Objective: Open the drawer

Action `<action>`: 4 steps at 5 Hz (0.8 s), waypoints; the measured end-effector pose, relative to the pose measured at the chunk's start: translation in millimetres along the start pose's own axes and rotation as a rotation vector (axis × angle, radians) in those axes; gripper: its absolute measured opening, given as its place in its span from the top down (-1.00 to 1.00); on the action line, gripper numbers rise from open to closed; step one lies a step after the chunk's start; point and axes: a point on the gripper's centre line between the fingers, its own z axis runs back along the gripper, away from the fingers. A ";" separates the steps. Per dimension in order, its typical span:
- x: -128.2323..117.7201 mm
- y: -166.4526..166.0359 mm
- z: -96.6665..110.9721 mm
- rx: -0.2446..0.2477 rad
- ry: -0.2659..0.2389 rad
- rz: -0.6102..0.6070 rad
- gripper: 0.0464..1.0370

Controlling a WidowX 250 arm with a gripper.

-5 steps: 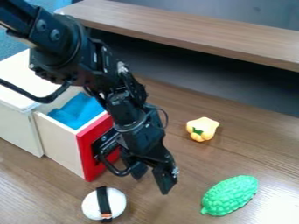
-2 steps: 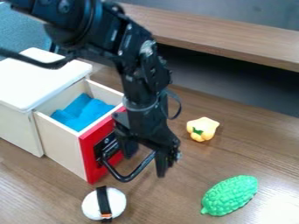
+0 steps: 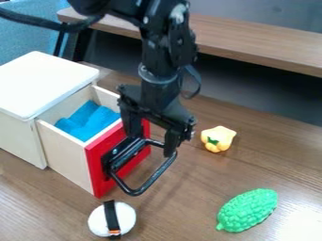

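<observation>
My gripper (image 3: pixel 151 137) hangs above the handle in front of the drawer, its two fingers apart and nothing held between them. The right finger's tip overlaps the far end of the handle; whether they touch I cannot tell. The drawer (image 3: pixel 66 156) stands pulled out of the white cabinet (image 3: pixel 43 84), and a blue cloth (image 3: pixel 89 121) lies inside it. From its red front panel (image 3: pixel 99 182), the black loop handle (image 3: pixel 153 178) juts out to the right.
A white ball-like object with a black band (image 3: pixel 124 217) lies just in front of the drawer. To the right are a yellow toy pepper (image 3: pixel 217 139) and a green bumpy toy (image 3: pixel 247 210). A wooden ledge (image 3: pixel 252 44) runs behind.
The gripper has risen and come away from low beside the handle. More of the handle and drawer interior shows. The drawer stands nearly the same.
</observation>
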 end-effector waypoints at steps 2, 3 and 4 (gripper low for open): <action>12.4 17.0 28.9 -0.115 -0.037 0.069 -0.92; 27.1 25.7 34.9 -0.134 -0.039 0.102 -0.92; 37.6 40.7 35.2 -0.144 -0.038 0.144 -0.92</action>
